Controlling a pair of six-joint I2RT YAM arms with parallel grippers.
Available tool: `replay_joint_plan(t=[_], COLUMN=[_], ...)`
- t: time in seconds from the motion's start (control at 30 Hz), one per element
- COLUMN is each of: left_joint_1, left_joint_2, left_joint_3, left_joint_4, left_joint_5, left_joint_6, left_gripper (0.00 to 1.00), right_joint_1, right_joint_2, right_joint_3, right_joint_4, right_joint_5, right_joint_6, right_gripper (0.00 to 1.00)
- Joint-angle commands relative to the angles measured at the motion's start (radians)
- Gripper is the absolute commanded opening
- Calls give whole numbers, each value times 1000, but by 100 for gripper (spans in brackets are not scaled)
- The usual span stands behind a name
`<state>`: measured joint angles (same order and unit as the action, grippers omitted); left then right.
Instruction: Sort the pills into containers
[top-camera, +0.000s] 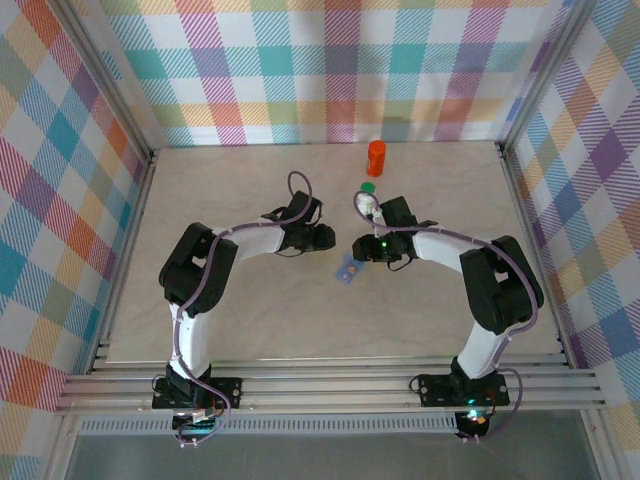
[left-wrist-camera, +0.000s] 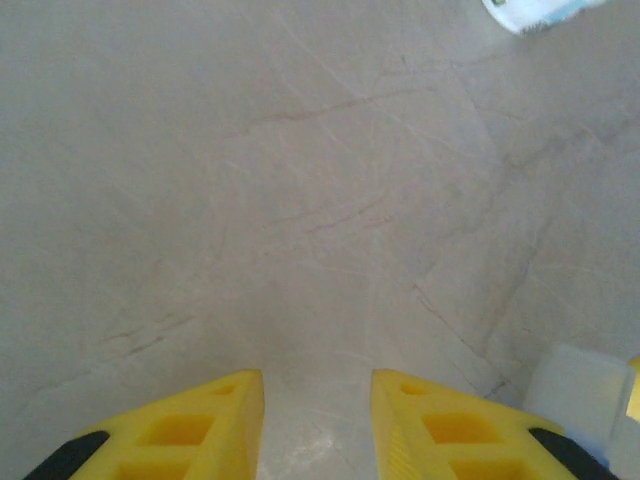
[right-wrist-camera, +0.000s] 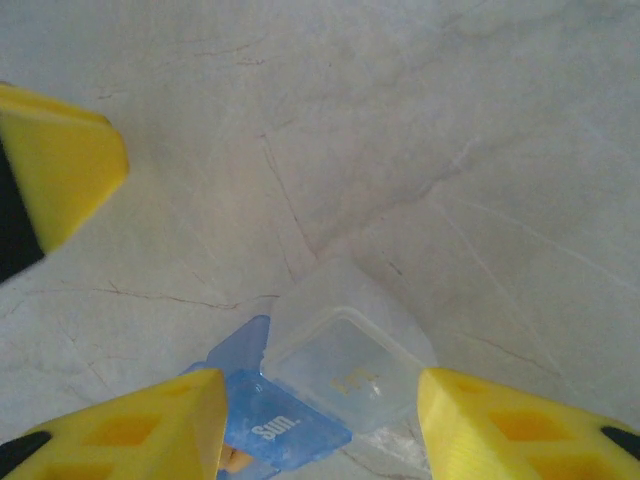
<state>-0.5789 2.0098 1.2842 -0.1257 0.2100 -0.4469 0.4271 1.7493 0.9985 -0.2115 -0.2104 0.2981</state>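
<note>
The flat blue box (right-wrist-camera: 285, 425) lies on the table under my right gripper (right-wrist-camera: 320, 400). Its blue "SUN." lid and a clear lid (right-wrist-camera: 345, 370) stand raised. The right gripper is open, one fingertip on each side of the box, and its left fingertip (right-wrist-camera: 170, 425) sits close against the blue lid. A bit of an orange pill (right-wrist-camera: 235, 460) shows under that lid. From above, the box (top-camera: 348, 268) lies between my left gripper (top-camera: 325, 238) and right gripper (top-camera: 366, 250). The left gripper (left-wrist-camera: 317, 385) is narrowly open over bare table. The orange bottle (top-camera: 376, 157) stands at the back, and the green-capped bottle (top-camera: 368, 188) is just in front of it.
A whitish corner of the box (left-wrist-camera: 580, 395) shows at the lower right of the left wrist view. A pale, teal-edged thing (left-wrist-camera: 535, 12) is cut off at that view's top edge. A left finger (right-wrist-camera: 60, 170) reaches into the right wrist view. Checked walls (top-camera: 320, 70) enclose the table.
</note>
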Motion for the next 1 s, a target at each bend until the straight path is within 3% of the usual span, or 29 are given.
replay_joint_plan(t=[0.0,0.4,0.73,0.97], left_joint_1=[-25,-27,-39,-39], left_joint_2=[12,-62,-88,-139], left_joint_3=[11,-31,-36,-53], left_joint_4=[12,-8,-29,-128], left_joint_5=[51,23,52,-22], left_joint_6=[19,26,26,54], left_gripper=[33,33,32,32], right_joint_1=[9,10,10,11], right_joint_2=[17,-63,22,33], right_joint_3=[5,22,46,49], right_joint_4=[-42,-83,-55,-34], right_joint_5=[16,25,1,-44], right_joint_6=[-5,3,20,39], right_gripper=[53,53,53,52])
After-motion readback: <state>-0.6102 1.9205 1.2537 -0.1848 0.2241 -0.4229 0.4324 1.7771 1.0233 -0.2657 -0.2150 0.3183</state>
